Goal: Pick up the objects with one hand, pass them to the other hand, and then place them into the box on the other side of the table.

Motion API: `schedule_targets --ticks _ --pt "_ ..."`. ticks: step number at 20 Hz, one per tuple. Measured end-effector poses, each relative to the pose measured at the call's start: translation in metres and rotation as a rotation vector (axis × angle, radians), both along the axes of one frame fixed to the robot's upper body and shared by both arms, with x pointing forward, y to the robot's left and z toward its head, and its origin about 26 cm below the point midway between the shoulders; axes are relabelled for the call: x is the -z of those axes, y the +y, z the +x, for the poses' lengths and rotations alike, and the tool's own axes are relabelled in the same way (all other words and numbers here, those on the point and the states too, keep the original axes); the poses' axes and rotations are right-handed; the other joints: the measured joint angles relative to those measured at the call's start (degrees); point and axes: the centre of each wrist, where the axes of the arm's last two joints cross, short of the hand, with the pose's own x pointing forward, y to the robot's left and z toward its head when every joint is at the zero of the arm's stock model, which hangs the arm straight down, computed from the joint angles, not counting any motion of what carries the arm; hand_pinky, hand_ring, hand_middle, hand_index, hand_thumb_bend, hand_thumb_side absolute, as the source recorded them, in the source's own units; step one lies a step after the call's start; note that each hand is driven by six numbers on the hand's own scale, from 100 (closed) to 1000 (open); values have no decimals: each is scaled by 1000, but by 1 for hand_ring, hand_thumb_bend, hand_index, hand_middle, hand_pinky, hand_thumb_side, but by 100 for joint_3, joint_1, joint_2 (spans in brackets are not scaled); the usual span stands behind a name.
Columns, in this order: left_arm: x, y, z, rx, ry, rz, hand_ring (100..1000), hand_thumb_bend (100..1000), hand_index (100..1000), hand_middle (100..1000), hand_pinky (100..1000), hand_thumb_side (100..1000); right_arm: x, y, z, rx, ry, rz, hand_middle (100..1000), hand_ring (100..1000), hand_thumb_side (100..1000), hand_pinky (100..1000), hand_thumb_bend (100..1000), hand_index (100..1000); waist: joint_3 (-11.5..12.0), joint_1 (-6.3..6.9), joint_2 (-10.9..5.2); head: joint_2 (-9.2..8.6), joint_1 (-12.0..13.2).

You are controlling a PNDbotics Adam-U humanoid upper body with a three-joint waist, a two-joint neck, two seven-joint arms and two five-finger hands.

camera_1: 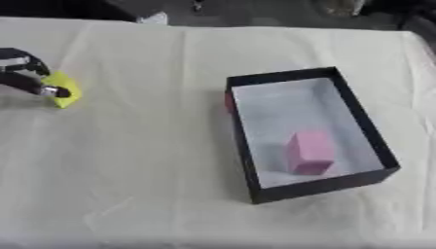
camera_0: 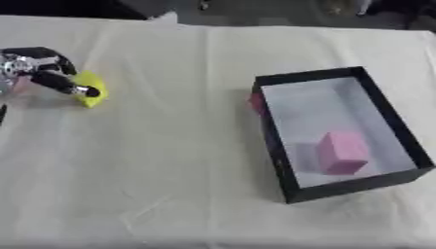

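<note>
Left hand (camera_0: pixel 38 73) comes in at far left edge of surface (camera_0: pixel 170 170), fingers curled round a yellow block (camera_0: pixel 92 90), w/ one dark finger (camera_0: pixel 68 85) crossing its front face. Block sits at surface level as far as visible; can't tell if lifted. A faint pink patch shows just behind the hand at the edge, too vague to ID. Right hand not visible in either view. Black box (camera_0: pixel 274 141) w/ pale inside lies on right side of surface, well apart from hand. Pink block (camera_0: pixel 342 151) stands inside box, nr its front wall. A small red-pink bit (camera_0: pixel 256 102) touches box's outer left wall, mostly hidden.
</note>
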Motion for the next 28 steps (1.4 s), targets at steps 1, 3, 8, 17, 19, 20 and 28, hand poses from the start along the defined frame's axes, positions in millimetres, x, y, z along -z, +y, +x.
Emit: schedule_targets --ticks 1,3,8,17,19,20,28 --pt "0 1 0 -6 -3 0 902 753 842 787 992 787 0 0 0 -1 0 0 907 905 413 736 100 957 -2 0 0 0 9" --pt "2 1 0 -17 -6 2 902 747 842 786 992 791 0 0 0 -2 -1 -1 907 905 413 736 100 957 -10 0 0 0 19" --pt "6 0 1 -20 -8 13 902 733 839 785 989 784 0 0 0 -5 -2 -2 907 905 418 737 100 958 -31 0 0 0 44" --pt "10 -1 1 -3 -1 29 895 686 809 778 974 722 2 0 0 -5 2 5 908 906 424 738 100 959 -45 0 0 0 54" --pt "11 -1 1 -2 1 34 894 681 804 778 972 706 3 0 0 -5 3 5 908 906 427 739 100 959 -46 0 0 0 66" --pt "11 -1 1 -2 2 36 894 675 800 777 971 696 3 0 0 -4 3 5 908 906 429 739 100 959 -46 0 0 0 70" --pt "11 -5 2 4 -2 31 883 534 750 764 960 617 4 -1 0 -4 8 6 909 906 427 740 100 959 -49 0 0 0 92"
